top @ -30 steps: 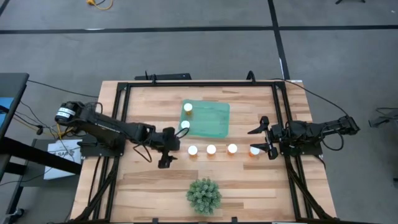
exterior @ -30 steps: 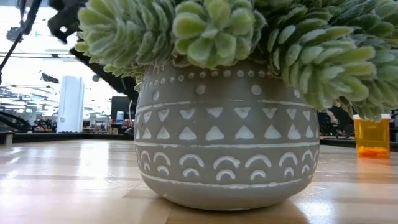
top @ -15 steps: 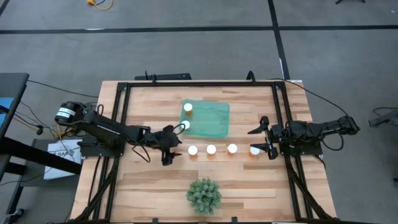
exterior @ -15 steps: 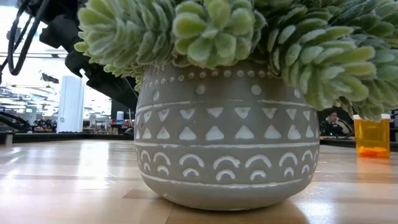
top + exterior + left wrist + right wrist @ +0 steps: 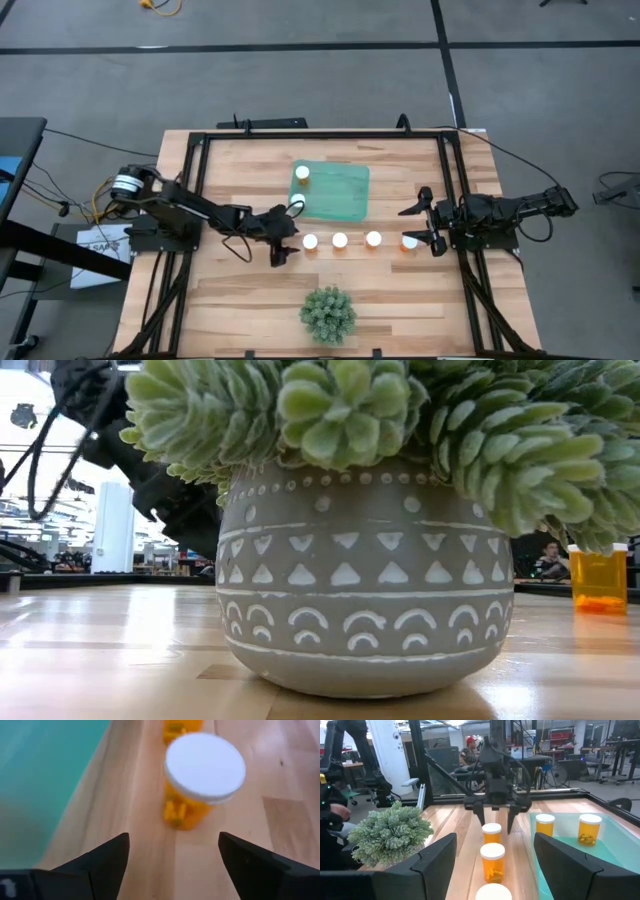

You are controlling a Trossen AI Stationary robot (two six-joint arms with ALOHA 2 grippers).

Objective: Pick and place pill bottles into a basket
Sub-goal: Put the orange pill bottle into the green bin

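Now: left gripper (image 5: 284,236), jaws wide, has advanced to the nearest white-capped amber pill bottle (image 5: 310,241); right gripper (image 5: 420,222) unchanged, jaws parted, empty.

High view straight down; low view behind plant pot (image 5: 365,575)

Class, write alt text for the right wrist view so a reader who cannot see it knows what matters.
The left claw, jaws spread, hangs over the far end of a row of pill bottles on the wooden table. Two more bottles stand in the teal basket on one side; a spiky green plant stands on the other.
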